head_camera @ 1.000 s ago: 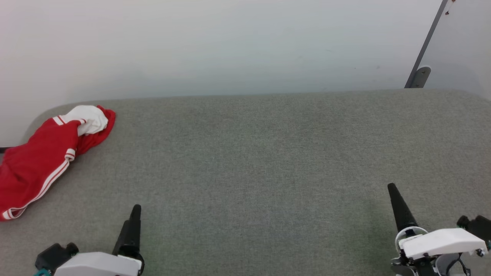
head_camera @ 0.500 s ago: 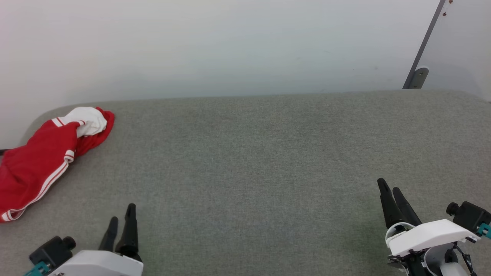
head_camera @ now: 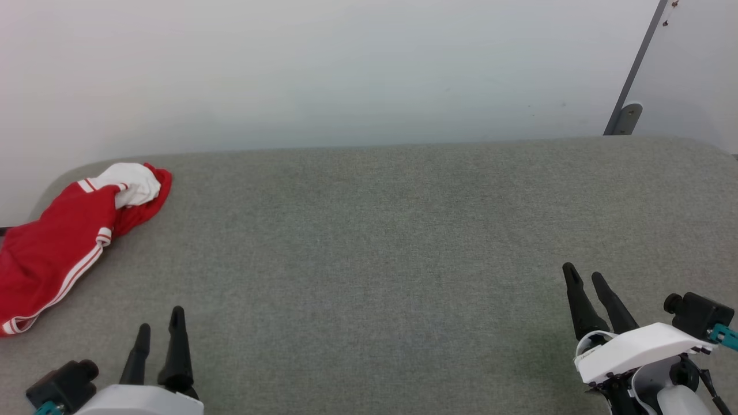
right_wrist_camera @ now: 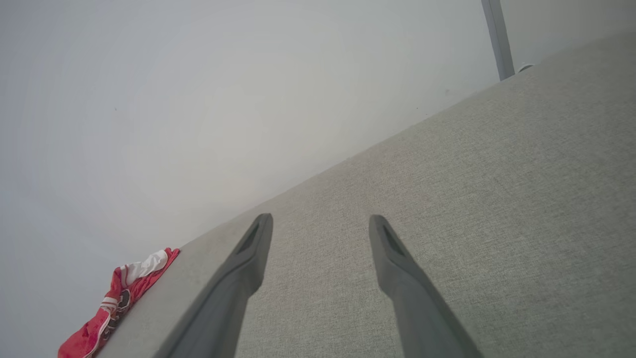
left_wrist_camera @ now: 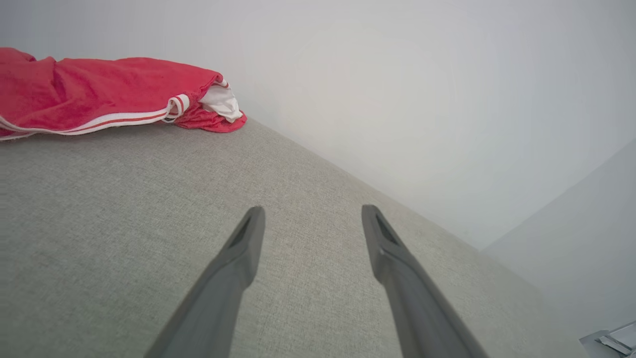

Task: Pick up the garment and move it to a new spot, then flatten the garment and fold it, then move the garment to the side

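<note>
The garment (head_camera: 55, 248) is lying bunched at the far-left corner of the grey counter (head_camera: 369, 230), w/ its white sleeve end sitting toward the back edge. Left pincer (head_camera: 160, 319) is hovering over the counter's near-left edge, fingers spread wide, holding nothing. Right pincer (head_camera: 583, 271) is hovering over the near-right part, likewise wide & empty.

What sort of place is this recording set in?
Probably a bare test room for cloth handling: a wide grey fabric-covered table stands against a plain white wall, and a crumpled bright red shirt with white striped trim lies near its left end.
</note>
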